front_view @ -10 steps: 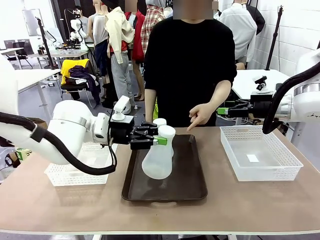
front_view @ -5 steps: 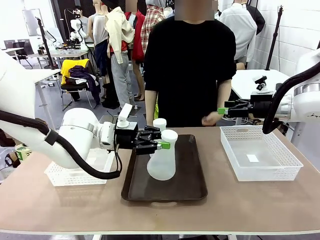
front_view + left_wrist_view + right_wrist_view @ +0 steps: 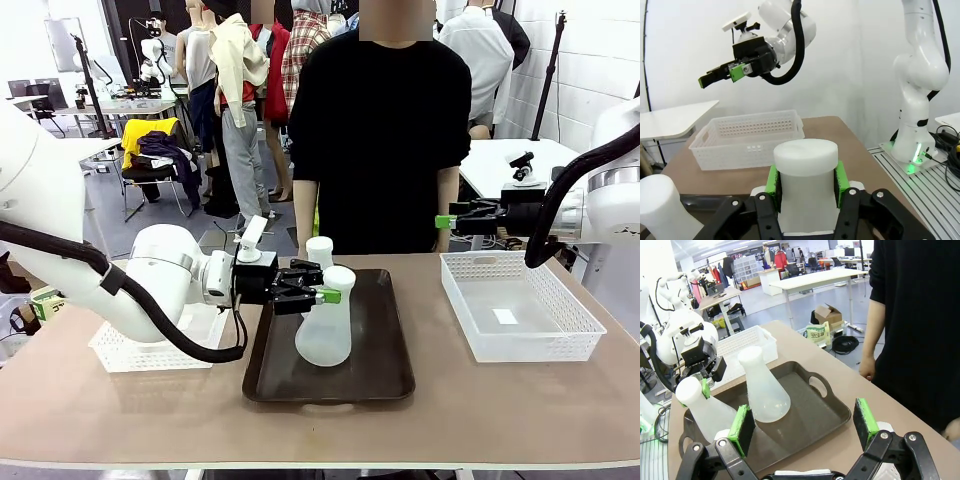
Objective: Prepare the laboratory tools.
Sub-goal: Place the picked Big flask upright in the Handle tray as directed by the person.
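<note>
The left end effector pinches a flask by its neck over the tray, release likely next; the right end effector hangs spread.

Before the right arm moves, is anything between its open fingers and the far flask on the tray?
Nothing visible. The right gripper hangs open above the table's far edge, and the far flask stands free on the tray, behind the flask the left gripper holds.

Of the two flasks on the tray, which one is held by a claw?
The nearer flask is held: the left claw is shut on its neck. The other flask, at the tray's far end, stands free.
</note>
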### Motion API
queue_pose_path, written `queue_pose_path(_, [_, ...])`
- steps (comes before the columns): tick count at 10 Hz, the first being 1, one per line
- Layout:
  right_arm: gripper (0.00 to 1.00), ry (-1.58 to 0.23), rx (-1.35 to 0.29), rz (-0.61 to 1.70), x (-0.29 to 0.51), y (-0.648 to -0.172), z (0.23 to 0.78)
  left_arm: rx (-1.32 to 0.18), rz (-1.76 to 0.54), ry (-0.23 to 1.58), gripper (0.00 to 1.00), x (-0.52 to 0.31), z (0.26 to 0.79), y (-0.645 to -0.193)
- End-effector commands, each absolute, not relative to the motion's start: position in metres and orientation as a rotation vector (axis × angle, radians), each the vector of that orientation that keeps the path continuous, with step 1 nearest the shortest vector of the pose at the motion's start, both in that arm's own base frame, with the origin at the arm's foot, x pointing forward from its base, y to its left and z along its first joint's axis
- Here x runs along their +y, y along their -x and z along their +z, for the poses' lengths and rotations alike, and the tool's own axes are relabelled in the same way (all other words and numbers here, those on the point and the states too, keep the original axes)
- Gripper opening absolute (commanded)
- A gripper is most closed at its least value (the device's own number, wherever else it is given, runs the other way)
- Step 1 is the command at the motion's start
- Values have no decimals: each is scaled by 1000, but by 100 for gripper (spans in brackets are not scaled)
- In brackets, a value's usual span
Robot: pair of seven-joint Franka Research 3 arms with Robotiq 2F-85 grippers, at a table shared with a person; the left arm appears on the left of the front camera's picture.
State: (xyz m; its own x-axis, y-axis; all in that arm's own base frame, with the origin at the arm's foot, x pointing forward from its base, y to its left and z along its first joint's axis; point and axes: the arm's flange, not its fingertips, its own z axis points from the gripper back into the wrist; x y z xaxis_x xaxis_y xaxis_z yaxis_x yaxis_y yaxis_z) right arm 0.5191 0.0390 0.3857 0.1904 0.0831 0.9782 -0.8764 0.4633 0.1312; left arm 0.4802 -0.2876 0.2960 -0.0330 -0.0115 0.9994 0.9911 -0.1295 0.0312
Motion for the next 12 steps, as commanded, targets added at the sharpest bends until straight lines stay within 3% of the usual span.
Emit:
queue_pose_path(1, [100, -841, -1183, 801, 40, -518, 385, -1150, -1279, 1291, 69, -292, 302, -484])
queue_pose_path(2, [100, -841, -1183, 801, 40, -518, 385, -1130, -1279, 1286, 89, -292, 300, -485])
queue_pose_path(3, [100, -841, -1183, 801, 40, -518, 385, -1100, -1290, 1275, 100, -292, 301, -484])
queue_pose_path(8, [100, -841, -1183, 801, 40, -518, 385, -924, -1359, 1271, 100, -285, 316, -469])
queue_pose_path(12, [100, -841, -1183, 801, 40, -518, 385, -902, -1327, 1269, 100, -275, 319, -465])
